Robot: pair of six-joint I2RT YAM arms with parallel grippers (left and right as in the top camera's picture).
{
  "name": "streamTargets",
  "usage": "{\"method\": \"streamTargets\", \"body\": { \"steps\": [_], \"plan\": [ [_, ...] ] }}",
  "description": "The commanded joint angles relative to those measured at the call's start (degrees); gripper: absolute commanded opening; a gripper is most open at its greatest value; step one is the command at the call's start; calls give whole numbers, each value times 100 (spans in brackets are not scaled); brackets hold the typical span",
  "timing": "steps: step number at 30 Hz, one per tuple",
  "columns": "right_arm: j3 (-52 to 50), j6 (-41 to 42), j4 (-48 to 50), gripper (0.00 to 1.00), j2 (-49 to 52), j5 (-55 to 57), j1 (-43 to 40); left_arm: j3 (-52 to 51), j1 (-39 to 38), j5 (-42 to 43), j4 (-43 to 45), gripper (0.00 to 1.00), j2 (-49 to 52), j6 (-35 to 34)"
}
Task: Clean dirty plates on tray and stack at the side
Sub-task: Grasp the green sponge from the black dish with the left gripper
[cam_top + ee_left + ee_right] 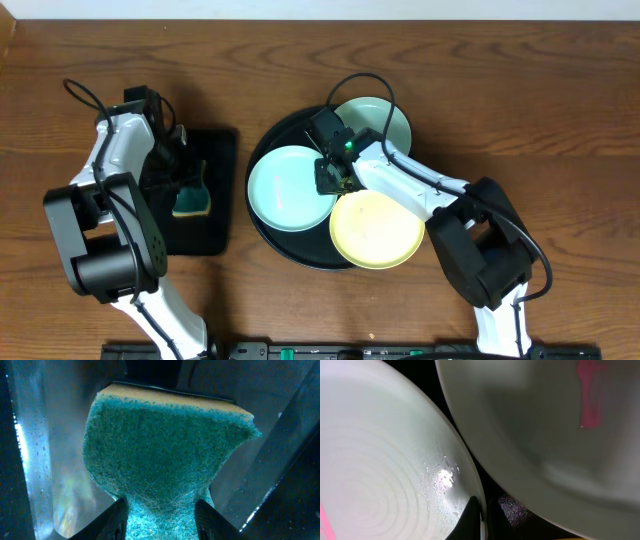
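Three plates lie on the round black tray [288,130]: an aqua plate [290,190] at the left, a mint plate [378,122] at the back and a pale yellow plate [378,232] at the front. My right gripper [331,177] sits at the aqua plate's right rim. In the right wrist view one finger [481,512] lies on the wet inner rim of the aqua plate [380,460], closed on it. The mint plate [545,435] shows a pink smear. My left gripper [190,188] is closing on a green sponge [160,445].
The sponge [190,203] lies in a smaller black rectangular tray [216,150] at the left. The right arm reaches across the yellow plate's back edge. Bare wooden table lies round both trays.
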Motion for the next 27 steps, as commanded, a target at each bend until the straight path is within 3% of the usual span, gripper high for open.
{"method": "streamTargets", "body": {
  "steps": [1, 5, 12, 13, 15, 23, 27],
  "plan": [
    [31, -55, 2, 2, 138, 149, 63, -39, -61, 120, 46, 45, 166, 72],
    [31, -55, 0, 3, 138, 173, 66, -42, -146, 94, 199, 39, 304, 70],
    [31, -70, -9, 4, 138, 173, 66, -181, -168, -79, 444, 38, 476, -240],
    [31, -70, -7, 4, 138, 175, 66, -210, -168, -79, 470, 34, 483, -238],
    [31, -70, -7, 4, 138, 173, 66, -260, -168, -79, 516, 8, 483, -236],
    [31, -70, -7, 7, 138, 173, 66, -205, -168, -74, 439, 8, 348, -236],
    [31, -70, -11, 5, 138, 170, 66, 125, -168, -72, 103, 7, -214, -240]
  ]
}}
